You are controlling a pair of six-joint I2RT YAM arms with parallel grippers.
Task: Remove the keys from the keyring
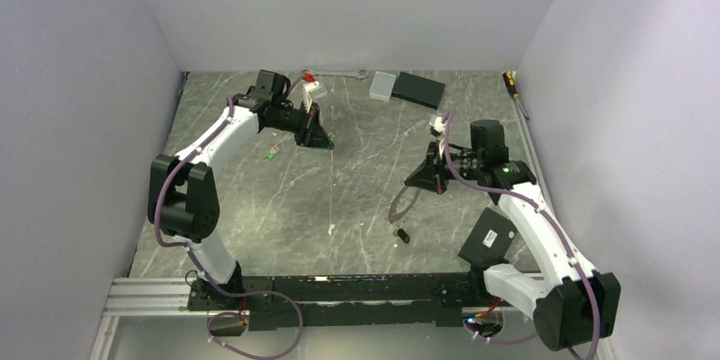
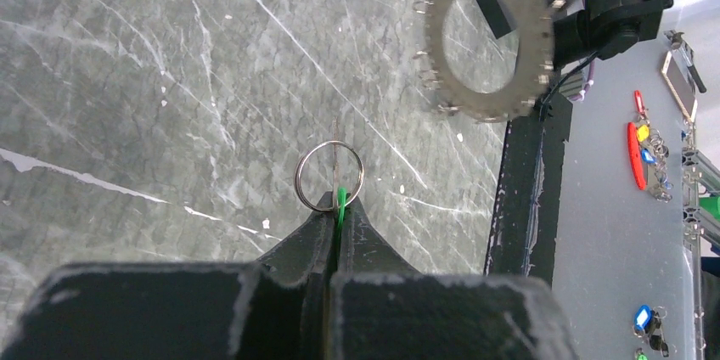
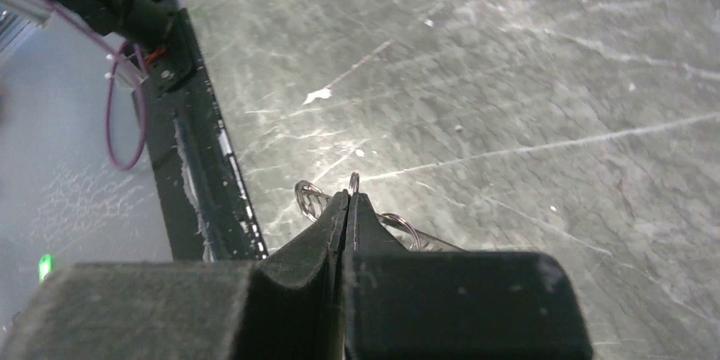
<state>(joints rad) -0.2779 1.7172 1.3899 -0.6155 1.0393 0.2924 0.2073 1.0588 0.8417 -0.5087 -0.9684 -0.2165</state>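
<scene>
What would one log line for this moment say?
left end effector: shut on green key with ring | right end effector: shut on keyring | loose green key, black key: on table

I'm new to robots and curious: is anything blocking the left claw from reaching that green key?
Nothing visible does. The left claw is shut on the green key, with a small silver ring looping past its tips.
</scene>
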